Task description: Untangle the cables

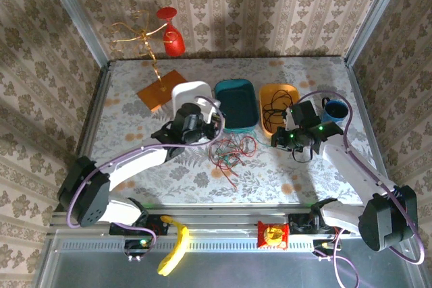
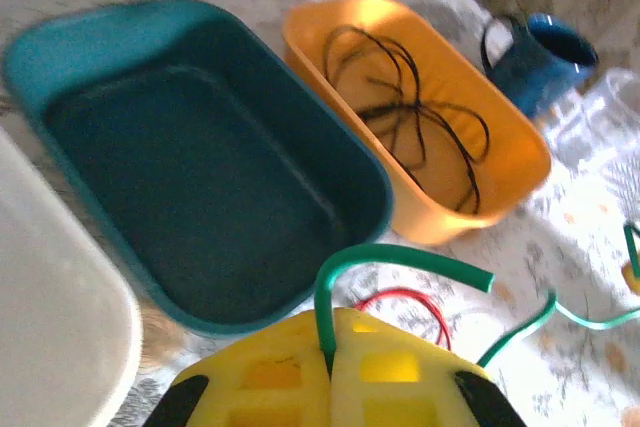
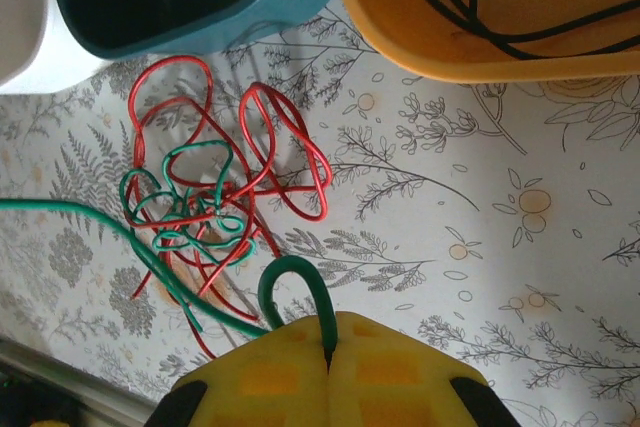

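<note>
1. Top external view: your table point(image 1: 135, 173) is flat under a floral-printed cloth.
   - Three smooth tubs with rounded corners stand side by side at mid-table: white tub point(image 1: 191, 91), teal tub point(image 1: 236, 85) and orange tub point(image 1: 277, 90).
   - A thin black cable point(image 1: 272, 109) lies loosely coiled in the orange tub, and a blue mug point(image 1: 335, 109) stands just right of that tub.
   - The red cable point(image 1: 228, 156) sprawls in thin loops on the cloth just in front of the teal tub.
   - You have bare cloth between those loops and the front rail.
2. Left wrist view: your left gripper point(image 2: 328, 347) has yellow moulded fingers.
   - They are pressed together on the green cable point(image 2: 400, 255), which arches out of the seam to a cut end.
   - A red loop lies on the cloth just past the fingers.
   - The teal tub's rounded rim is close ahead.
3. Right wrist view: your right gripper point(image 3: 328, 347) has matching yellow fingers.
   - They are clamped on a short arch of green cable.
   - The rest of the strand runs left and out of view past the red loops below the teal tub.
   - You have open cloth to the right of the loops, under the orange tub's rim.
   - The table edge shows at the lower left.
</note>
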Controlling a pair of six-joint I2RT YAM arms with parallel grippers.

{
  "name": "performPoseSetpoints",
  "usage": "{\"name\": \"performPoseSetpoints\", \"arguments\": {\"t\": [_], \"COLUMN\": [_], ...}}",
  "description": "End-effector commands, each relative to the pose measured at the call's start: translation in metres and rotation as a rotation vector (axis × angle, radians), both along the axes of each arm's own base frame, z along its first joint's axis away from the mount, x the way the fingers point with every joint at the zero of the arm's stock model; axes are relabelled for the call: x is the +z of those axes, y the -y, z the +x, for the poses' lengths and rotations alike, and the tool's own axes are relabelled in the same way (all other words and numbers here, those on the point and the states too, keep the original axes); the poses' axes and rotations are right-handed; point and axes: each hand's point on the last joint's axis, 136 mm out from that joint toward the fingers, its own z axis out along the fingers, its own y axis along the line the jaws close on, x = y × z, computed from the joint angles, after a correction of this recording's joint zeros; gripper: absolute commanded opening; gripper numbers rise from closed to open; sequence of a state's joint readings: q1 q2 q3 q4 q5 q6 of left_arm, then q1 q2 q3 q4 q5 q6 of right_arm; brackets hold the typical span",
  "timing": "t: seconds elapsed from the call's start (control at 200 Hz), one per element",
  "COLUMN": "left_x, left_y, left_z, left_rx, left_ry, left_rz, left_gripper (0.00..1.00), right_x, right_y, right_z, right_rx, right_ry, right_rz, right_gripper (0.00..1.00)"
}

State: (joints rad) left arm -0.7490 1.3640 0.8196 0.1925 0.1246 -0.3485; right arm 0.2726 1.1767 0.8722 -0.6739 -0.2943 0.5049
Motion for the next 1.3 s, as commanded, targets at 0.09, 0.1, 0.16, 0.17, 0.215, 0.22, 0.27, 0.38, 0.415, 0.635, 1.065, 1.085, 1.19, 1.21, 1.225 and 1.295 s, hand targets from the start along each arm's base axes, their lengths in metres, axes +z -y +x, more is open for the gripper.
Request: {"name": "performPoseSetpoints", "arguments": {"t": [0.09,0.1,0.16,0.17,0.215,0.22,0.27,0.38,0.415,0.635,1.065,1.085,1.19,1.21,1.225,1.295], "left_x": [0.017,0.017,0.014,0.014,0.013,0.012,0.013,0.018,0.020,0.018,-0.009,-0.010,-0.014,-0.015,-0.015,-0.018], "left_y": [-0.003,-0.002,0.007,0.008,0.012,0.013,0.013,0.000,-0.009,-0.089,-0.146,-0.145,-0.138,-0.135,-0.133,-0.124], "left_z": [0.016,0.016,0.013,0.012,0.011,0.011,0.012,0.019,0.023,0.031,0.010,0.010,0.010,0.010,0.010,0.009], "left_rx": [0.054,0.048,0.023,0.018,0.007,0.007,0.015,0.087,0.131,0.458,0.623,0.618,0.577,0.566,0.556,0.515], "left_ry": [0.037,0.036,0.034,0.033,0.026,0.025,0.021,0.032,0.033,0.055,-0.033,-0.034,-0.046,-0.047,-0.048,-0.049], "left_rz": [-0.032,-0.028,-0.019,-0.020,-0.023,-0.024,-0.043,-0.103,-0.107,-0.023,0.103,0.107,0.145,0.153,0.158,0.189], "left_gripper": [0.00,0.00,0.01,0.03,0.17,0.19,0.42,0.71,0.74,0.83,0.85,0.85,0.85,0.85,0.85,0.85], "right_x": [-0.004,-0.002,0.007,0.008,0.015,0.015,0.021,0.027,0.032,0.043,0.002,-0.001,-0.012,-0.014,-0.016,-0.024], "right_y": [0.003,0.001,-0.006,-0.007,-0.012,-0.012,-0.016,-0.019,-0.019,-0.005,-0.026,-0.029,-0.042,-0.044,-0.046,-0.052], "right_z": [0.000,0.001,0.007,0.008,0.012,0.013,0.017,0.031,0.042,0.087,0.135,0.137,0.147,0.149,0.151,0.157], "right_rx": [-0.042,-0.042,-0.035,-0.033,-0.035,-0.036,-0.045,-0.087,-0.111,-0.254,-0.243,-0.240,-0.214,-0.210,-0.204,-0.193], "right_ry": [-0.026,-0.021,0.010,0.015,0.040,0.041,0.056,0.086,0.117,0.190,0.066,0.061,0.042,0.039,0.037,0.020], "right_rz": [0.009,0.016,0.052,0.058,0.073,0.074,0.092,0.098,0.099,-0.003,-0.188,-0.193,-0.195,-0.194,-0.193,-0.198], "right_gripper": [0.00,0.00,0.00,0.00,0.00,0.00,0.00,0.00,0.00,0.00,0.00,0.00,0.00,0.00,0.00,0.00]}}
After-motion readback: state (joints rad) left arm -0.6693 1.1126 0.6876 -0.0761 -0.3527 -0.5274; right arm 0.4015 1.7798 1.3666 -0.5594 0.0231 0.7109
